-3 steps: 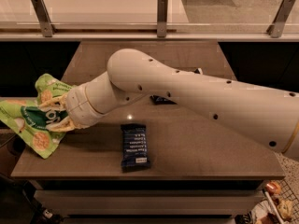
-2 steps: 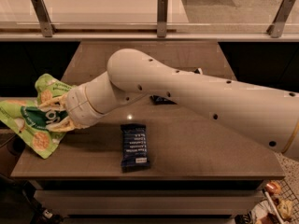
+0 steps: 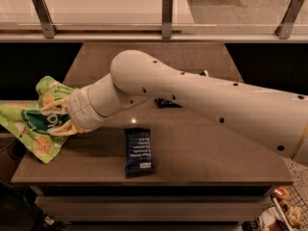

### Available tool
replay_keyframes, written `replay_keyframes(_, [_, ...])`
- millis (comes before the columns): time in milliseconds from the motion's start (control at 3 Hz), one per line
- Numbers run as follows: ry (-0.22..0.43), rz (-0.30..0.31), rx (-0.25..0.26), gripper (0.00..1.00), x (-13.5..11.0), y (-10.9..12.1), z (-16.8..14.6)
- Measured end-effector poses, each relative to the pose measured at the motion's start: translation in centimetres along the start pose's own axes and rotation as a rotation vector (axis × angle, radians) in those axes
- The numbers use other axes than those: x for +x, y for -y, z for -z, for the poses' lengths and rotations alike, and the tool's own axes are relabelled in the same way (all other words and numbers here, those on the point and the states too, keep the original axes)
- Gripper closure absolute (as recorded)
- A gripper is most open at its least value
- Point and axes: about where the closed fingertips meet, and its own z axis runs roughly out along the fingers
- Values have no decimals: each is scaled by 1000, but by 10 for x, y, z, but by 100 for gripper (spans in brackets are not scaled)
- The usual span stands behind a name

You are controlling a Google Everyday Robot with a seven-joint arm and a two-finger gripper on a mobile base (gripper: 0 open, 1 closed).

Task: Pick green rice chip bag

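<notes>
The green rice chip bag [image 3: 33, 124] is a bright lime-green pouch with a dark green circle and rice-cake pictures. It hangs crumpled over the table's left edge, still resting on the surface. My gripper [image 3: 58, 115] is at the left side of the table, its pale fingers [image 3: 54, 106] closed around the bag's middle. My white arm stretches across from the right.
A small dark blue bar wrapper [image 3: 138, 150] lies near the front edge of the brown table [image 3: 192, 158]. Another dark package [image 3: 167, 102] is mostly hidden behind my arm. A glass rail with metal posts [image 3: 166, 16] runs along the back.
</notes>
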Motion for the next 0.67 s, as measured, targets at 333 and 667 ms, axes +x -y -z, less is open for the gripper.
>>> replay_keyframes(333, [-49,9,-28,100,-3,12,19])
replay_keyframes(667, [-127,23,-73,100,-6,36,50])
